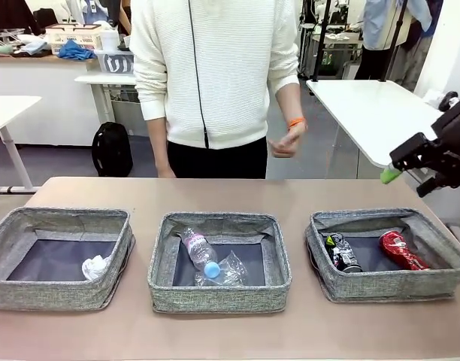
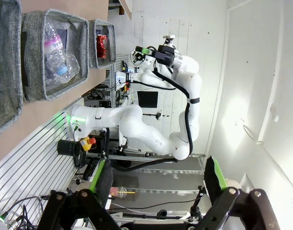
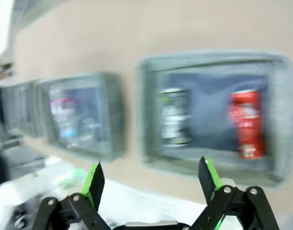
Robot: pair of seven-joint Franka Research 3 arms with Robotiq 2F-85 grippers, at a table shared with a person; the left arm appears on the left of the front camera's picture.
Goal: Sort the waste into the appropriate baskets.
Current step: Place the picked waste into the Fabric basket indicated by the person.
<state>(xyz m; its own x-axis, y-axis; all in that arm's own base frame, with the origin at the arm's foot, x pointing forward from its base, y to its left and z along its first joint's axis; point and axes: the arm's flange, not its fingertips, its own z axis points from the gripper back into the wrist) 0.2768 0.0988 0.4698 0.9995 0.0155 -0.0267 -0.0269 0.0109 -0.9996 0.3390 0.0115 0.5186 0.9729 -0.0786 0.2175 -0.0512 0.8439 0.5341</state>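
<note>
Both cans [image 3: 208, 122] lie in the basket [image 3: 280, 120] below the wide-open, empty right claw [image 3: 153, 179].

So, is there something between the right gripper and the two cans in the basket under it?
Nothing visible. The right gripper hangs open and empty above the right basket. From its wrist camera, the crushed red can and crushed dark can lie in plain sight, already sorted.

Right wrist view: motion-blurred throughout; labels on the crushed dark can [image 3: 174, 117] and crushed red can [image 3: 245, 122] unreadable.
Left basket [image 1: 34, 218], front view: cut by frame edge.
Right gripper [image 1: 389, 175]: fingers visible beyond the right basket's far side.
</note>
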